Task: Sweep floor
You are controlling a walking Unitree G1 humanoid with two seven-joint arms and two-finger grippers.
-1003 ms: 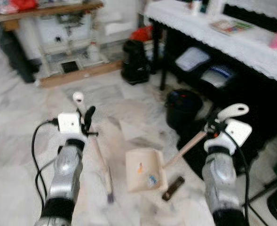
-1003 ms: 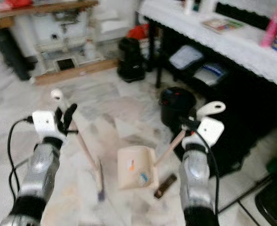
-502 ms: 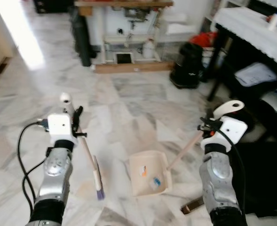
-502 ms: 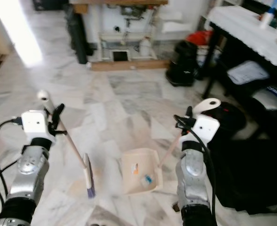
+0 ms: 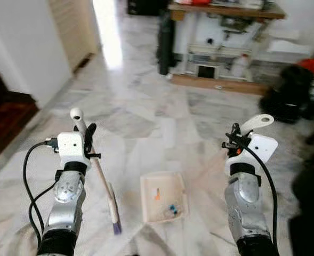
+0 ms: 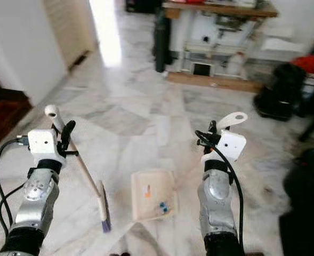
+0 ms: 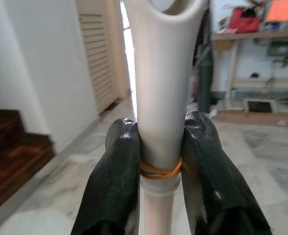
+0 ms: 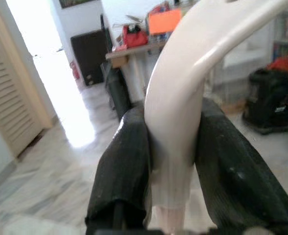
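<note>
— Where's the broom [image 5: 104,184]?
— Clamped in the left gripper [image 7: 157,147] jaws, bristles on the marble floor [image 5: 146,114].
— The dustpan [image 5: 162,197]?
— Beside it; right gripper [image 8: 175,147] jaws grip its handle

Pale marble floor [image 5: 146,114] runs back to a bright doorway, where a louvred door [image 5: 74,26] stands at the left. A white wall corner [image 5: 18,58] juts out nearer, with dark wooden steps [image 5: 5,114] beside it. At the far wall, a wooden-topped table [image 5: 226,10] holds red things, white shelving beneath it. A tall black object [image 5: 166,37] leans by its left leg. A black bag [image 5: 284,93] sits at the right.
</note>
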